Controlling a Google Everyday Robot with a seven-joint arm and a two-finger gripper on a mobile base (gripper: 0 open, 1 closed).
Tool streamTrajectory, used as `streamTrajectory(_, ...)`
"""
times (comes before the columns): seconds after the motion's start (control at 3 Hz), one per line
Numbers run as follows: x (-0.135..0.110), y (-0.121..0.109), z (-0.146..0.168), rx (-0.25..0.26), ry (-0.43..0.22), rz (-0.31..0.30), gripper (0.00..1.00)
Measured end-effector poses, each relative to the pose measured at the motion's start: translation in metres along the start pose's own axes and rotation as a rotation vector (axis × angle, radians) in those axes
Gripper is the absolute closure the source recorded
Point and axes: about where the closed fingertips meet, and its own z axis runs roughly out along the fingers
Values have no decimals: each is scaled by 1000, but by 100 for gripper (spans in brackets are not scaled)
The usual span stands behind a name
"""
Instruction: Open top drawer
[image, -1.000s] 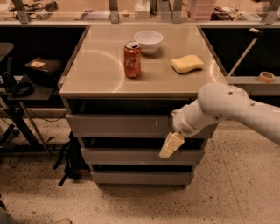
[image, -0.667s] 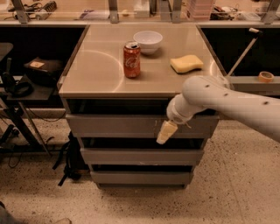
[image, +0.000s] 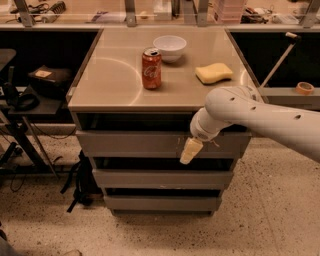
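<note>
Gripper (image: 190, 150) sits at the top drawer (image: 130, 144) front, right of centre, lower edge; grip state can't tell.

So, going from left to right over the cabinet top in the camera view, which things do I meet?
Red soda can → white bowl → yellow sponge. The end effector is lower, in front of the top drawer, right of centre.
</note>
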Motion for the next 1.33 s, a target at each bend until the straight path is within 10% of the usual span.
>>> streamTrajectory(0.67, 49, 24, 22, 165, 70, 4, 0)
streamTrajectory(1.33, 47, 22, 18, 165, 70, 4, 18)
